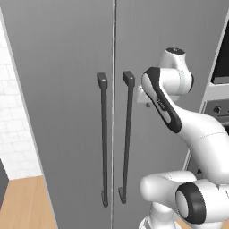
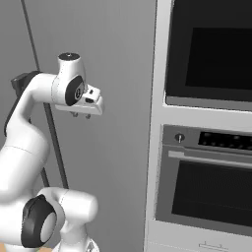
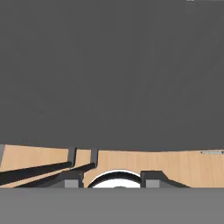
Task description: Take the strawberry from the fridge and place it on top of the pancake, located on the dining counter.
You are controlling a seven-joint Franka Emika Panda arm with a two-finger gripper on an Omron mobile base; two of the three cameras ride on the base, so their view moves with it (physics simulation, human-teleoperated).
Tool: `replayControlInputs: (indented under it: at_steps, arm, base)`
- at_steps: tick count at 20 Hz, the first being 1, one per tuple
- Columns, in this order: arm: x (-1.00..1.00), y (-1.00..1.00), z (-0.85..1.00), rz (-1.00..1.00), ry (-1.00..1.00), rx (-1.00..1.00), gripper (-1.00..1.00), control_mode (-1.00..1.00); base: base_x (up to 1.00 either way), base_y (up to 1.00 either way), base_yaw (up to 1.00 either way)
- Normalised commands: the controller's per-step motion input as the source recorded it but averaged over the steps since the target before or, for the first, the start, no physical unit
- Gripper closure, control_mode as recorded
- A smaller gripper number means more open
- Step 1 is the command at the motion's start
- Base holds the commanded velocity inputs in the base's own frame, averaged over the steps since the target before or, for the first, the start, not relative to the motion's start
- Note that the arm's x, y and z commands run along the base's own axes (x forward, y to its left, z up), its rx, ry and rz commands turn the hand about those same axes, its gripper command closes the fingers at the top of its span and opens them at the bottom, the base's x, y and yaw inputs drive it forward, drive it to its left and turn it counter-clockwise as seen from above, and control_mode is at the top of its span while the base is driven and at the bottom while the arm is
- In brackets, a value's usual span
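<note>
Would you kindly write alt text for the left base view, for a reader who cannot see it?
A tall grey fridge stands with both doors closed, its two dark bar handles side by side. The white robot arm rises at right, elbow bent toward the right-hand door.

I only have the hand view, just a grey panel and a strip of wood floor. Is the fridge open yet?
Observer: No. In the left base view both doors of the fridge are shut and meet at the centre seam.
Operator: Where am I along those doors?
Observer: The gripper sits just right of the right handle, near its top end. It holds nothing, and I cannot tell if it touches the bar.
Operator: Anything on the far side to watch?
Observer: The right base view shows a wall oven standing directly beside the fridge, on its right.
</note>
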Motion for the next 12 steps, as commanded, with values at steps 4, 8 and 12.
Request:
replayControlInputs:
  at_steps: [4,8,12]
  arm:
    - [0.0,0.0,0.0,0.0,0.0,0.0,-1.0,1.0]
    - [0.0,0.0,0.0,0.0,0.0,0.0,-1.0,1.0]
    - [0.0,0.0,0.0,0.0,0.0,0.0,-1.0,1.0]
  base:
    - [-0.17,0.0,0.0]
    - [-0.5,0.01,-0.04]
    - [-0.59,0.31,0.0]
